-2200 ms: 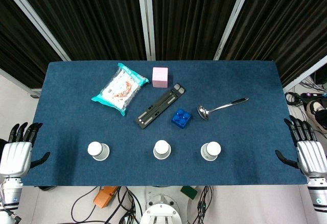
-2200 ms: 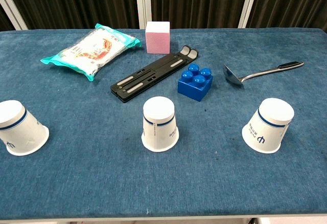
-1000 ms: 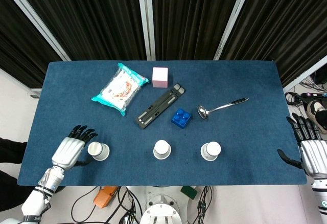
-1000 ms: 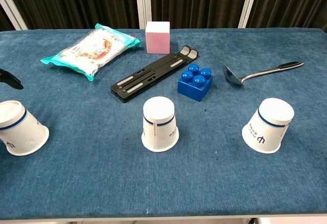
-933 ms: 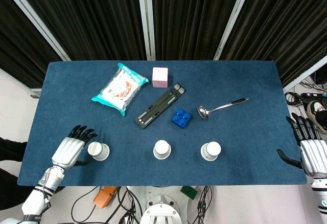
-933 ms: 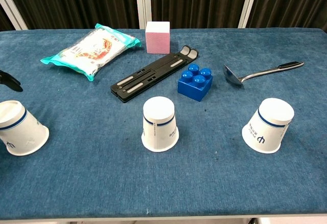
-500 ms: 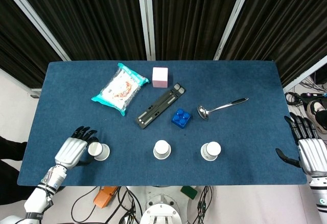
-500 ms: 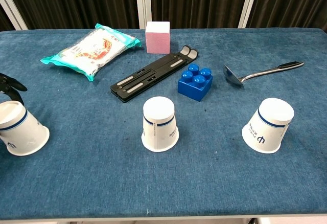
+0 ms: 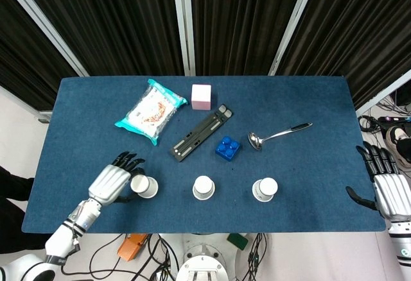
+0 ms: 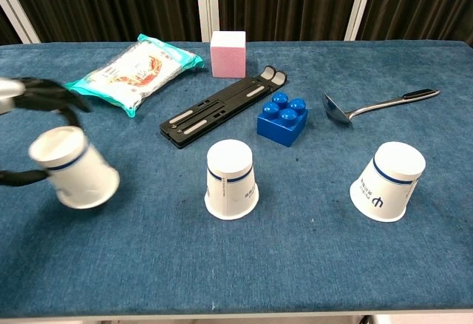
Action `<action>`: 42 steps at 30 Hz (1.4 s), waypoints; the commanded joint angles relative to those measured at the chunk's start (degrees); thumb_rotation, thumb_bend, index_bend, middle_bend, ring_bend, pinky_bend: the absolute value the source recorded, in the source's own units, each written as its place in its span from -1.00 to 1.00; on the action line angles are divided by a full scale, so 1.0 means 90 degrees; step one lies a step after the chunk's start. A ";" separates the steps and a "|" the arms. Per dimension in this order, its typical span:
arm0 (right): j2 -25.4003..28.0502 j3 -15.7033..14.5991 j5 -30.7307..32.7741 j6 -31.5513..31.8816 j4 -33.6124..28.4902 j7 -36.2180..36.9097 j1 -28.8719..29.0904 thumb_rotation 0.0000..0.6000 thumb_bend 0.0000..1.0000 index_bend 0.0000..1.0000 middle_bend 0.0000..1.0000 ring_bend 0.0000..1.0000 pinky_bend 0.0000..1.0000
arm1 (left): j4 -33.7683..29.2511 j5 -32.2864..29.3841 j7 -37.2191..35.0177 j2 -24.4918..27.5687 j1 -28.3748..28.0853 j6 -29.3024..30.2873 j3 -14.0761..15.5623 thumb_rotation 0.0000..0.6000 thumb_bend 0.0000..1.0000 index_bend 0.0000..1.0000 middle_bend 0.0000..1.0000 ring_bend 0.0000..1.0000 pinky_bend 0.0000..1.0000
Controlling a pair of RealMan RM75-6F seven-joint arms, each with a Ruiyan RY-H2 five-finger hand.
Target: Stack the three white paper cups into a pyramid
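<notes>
- The left hand (image 9: 112, 183) is low at the table's near side, well left of the middle cup (image 9: 203, 187), with its forearm running back toward the near-left corner. Its fingers wrap the left cup (image 10: 74, 167), dark fingertips (image 10: 52, 93) curling over the far side and the thumb coming round the near side.
- That cup is upside down and tilted. The chest view is blurred there, so I cannot tell whether its rim is off the cloth.
- The middle cup stands upside down on the blue table (image 9: 308, 101), near the front edge, with nothing on it or against it.
- The right cup (image 9: 264, 189) stands upside down too, about as far right of the middle cup as the grasped one is left of it, and untouched.
- The right hand (image 9: 390, 194) is well right of the middle cup, off the table's right edge, palm down with fingers spread and holding nothing.
- Judged from this layout, the pyramid is barely begun: all three cups are apart and no two touch. What is left is to bring two cups together as a base beside the middle cup and set the third across their tops.
- Behind the middle cup lie a snack packet (image 9: 151, 111), a pink block (image 9: 201, 96), a black folding stand (image 9: 201, 133), a blue brick (image 9: 227, 147) and a ladle (image 9: 277, 135), none needed for the stack.
</notes>
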 commanded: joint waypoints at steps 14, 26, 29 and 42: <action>0.0026 -0.0020 0.0097 -0.0026 0.0033 0.0027 -0.0044 1.00 -0.28 -1.00 -1.00 -1.00 -1.00 | -0.0160 -0.1131 0.1290 -0.0981 -0.1159 -0.0995 -0.0547 0.92 -0.36 -0.22 -0.70 -0.88 -0.98; 0.0008 -0.0029 0.0134 -0.0035 0.0074 0.0061 -0.0071 1.00 -0.28 -1.00 -1.00 -1.00 -1.00 | 0.0003 -0.1558 0.1727 -0.1298 -0.1407 -0.0903 -0.0442 0.86 -0.38 -0.22 -0.71 -0.88 -0.98; 0.0008 -0.0025 0.0147 -0.0045 0.0082 0.0068 -0.0070 1.00 -0.28 -1.00 -1.00 -1.00 -1.00 | 0.0019 -0.1597 0.1765 -0.1349 -0.1444 -0.0844 -0.0409 0.85 -0.38 -0.22 -0.71 -0.88 -0.98; 0.0011 -0.0064 -0.0018 -0.0253 -0.0008 -0.0095 0.0089 1.00 -0.28 -1.00 -1.00 -1.00 -1.00 | 0.0030 -0.1589 0.1905 -0.1393 -0.1485 -0.0565 -0.0217 0.85 -0.61 -0.51 -0.72 -0.88 -0.98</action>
